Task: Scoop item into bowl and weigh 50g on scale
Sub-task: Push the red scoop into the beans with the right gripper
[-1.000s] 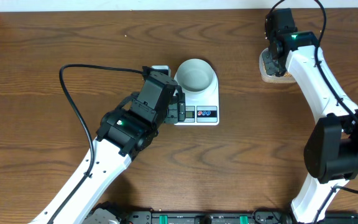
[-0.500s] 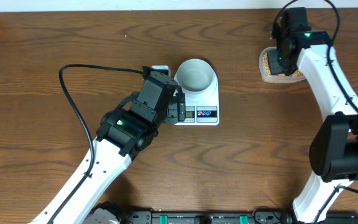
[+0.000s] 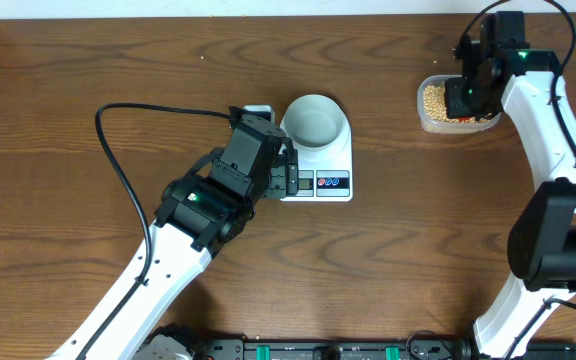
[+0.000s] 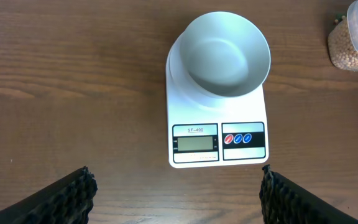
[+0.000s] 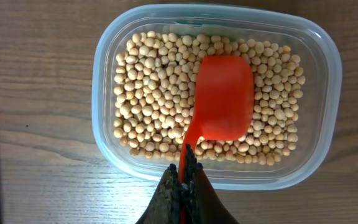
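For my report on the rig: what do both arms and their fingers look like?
The left arm and the right arm have white links, black joints, a green light each and black cables. The fingers are black and textured.

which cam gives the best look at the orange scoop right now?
Right wrist. The scoop sits over the beans in the tub, whole outline visible, its handle pinched by the shut right gripper. Overhead: the right arm hides it; only part of the tub shows. Left wrist: just the tub's corner, no scoop.
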Tool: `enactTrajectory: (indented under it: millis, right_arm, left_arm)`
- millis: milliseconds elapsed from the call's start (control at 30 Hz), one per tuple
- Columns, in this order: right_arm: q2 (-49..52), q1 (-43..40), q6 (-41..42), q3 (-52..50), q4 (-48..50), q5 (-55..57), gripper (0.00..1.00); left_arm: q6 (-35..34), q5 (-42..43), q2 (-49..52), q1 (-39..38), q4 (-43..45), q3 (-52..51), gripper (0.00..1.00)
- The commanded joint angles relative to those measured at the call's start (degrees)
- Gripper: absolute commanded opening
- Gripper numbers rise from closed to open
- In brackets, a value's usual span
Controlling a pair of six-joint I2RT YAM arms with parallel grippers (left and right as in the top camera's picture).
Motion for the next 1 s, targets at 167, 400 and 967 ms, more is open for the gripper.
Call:
enactTrajectory:
  millis: [167,400,967]
  right_arm:
    - [0.42,-0.76,-0.94,0.17,-0.87,-2.78,0.01]
    - [0.44,-0.76,-0.92,0.15,-1.2,-2.89,0.01]
    - [0.2,-5.01,-0.76,0.2,-2.67,-16.44,0.01]
  left_arm:
    - [0.94,-0.94,0.04,-0.13,-0.07,1.18,0.86]
    - [0.94,-0.92,0.04,-0.13,-0.07,1.18,0.86]
    - [0.94,-0.92,0.04,-0.13,-0.04,1.18,0.86]
